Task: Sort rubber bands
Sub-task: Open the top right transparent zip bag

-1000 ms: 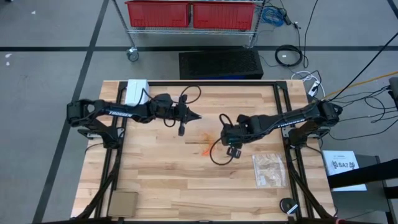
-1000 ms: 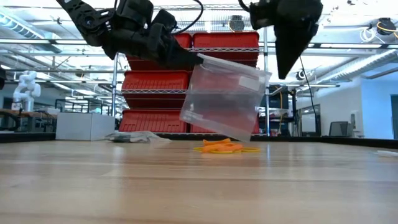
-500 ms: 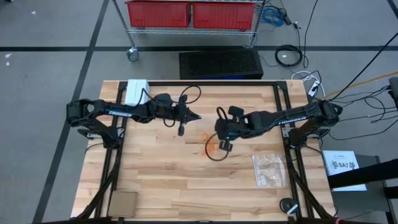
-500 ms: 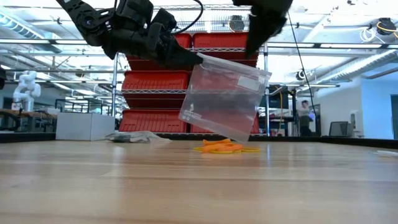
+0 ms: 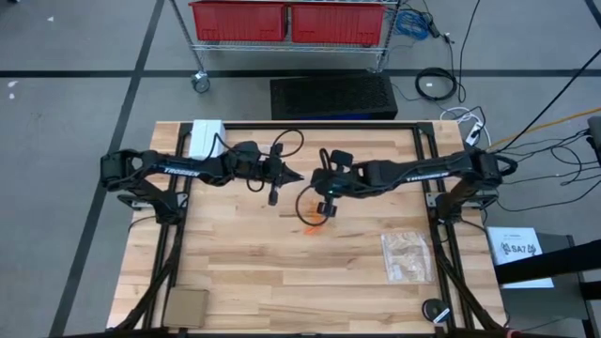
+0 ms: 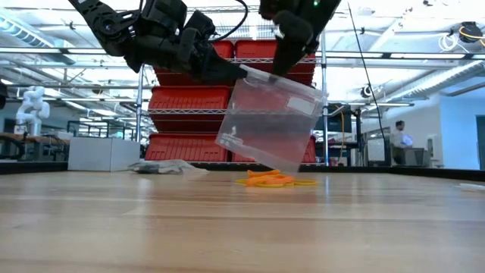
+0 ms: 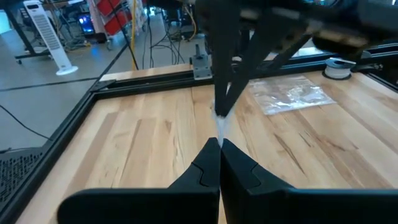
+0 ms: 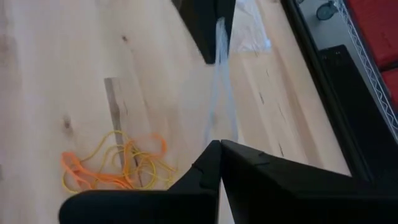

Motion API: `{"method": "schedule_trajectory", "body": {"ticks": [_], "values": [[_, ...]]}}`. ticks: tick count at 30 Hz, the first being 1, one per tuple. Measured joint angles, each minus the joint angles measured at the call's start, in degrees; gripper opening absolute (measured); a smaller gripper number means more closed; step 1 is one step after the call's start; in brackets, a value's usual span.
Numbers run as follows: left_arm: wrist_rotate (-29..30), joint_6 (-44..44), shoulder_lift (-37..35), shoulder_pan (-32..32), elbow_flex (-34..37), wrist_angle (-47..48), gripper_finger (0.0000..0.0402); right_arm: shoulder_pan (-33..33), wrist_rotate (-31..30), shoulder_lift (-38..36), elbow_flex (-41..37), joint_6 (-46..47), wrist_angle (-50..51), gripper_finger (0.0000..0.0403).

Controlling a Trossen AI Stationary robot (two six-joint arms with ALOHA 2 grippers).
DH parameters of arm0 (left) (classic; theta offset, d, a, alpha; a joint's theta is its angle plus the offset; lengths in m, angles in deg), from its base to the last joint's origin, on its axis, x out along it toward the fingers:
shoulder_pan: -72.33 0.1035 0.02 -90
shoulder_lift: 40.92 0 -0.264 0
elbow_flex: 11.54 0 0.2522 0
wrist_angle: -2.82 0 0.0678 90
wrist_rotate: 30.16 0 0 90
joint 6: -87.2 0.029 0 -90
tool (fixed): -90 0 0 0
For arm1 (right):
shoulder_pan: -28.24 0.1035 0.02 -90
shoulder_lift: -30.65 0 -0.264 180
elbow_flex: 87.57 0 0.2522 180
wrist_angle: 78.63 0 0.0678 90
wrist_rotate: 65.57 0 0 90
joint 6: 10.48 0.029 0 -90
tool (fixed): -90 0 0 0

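**Student:** Which step does this figure show?

**Instructor:** Bag-opening, by my reading. Your left gripper (image 6: pixel 241 72) pinches one top corner of the clear plastic zip bag (image 6: pixel 267 125), which hangs tilted above the table. Your right gripper (image 6: pixel 279 67) has its fingers pressed together on the bag's top edge, just beside the left one.

**Student:** And the task's own things?

**Instructor:** The small heap of thin orange and yellow rubber bands (image 5: pixel 313 221) lies on the pale wooden table (image 5: pixel 244 272), below and slightly in front of the hanging bag. No gripper touches it. A second clear bag lies well apart, near the right edge.

**Student:** What does your next move call for?

**Instructor:** Probably you draw the two pinches apart to spread the mouth. Whether each holds a separate wall, I cannot tell.
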Motion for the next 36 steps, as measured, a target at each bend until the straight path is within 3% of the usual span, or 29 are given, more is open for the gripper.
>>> {"method": "schedule_trajectory", "body": {"ticks": [12, 19, 28, 33, 36], "values": [[-0.04, -0.04, 0.02, -0.17, -0.17, 0.21, 0.0000, -0.99, 3.26, 2.13, 0.05, -0.05, -2.59, 0.0000], [-0.04, -0.12, 0.04, -0.17, -0.24, 1.53, 0.0000, 0.36, -1.41, 1.74, -0.12, 2.91, 4.63, 0.0000], [0.35, 0.04, 0.04, -2.25, -0.26, 4.43, 0.0000, 1.21, -1.65, 1.29, -11.21, 4.11, -7.35, 0.0000], [2.62, 0.09, 0.04, -3.48, -0.26, 4.79, 0.0000, 2.57, -4.82, 1.29, -13.16, 4.95, -11.99, 0.0000], [2.75, 0.11, 0.04, -3.87, -0.26, 4.90, 0.0000, 1.49, -3.39, 1.39, -13.18, 6.48, -14.02, 0.0000]]}}
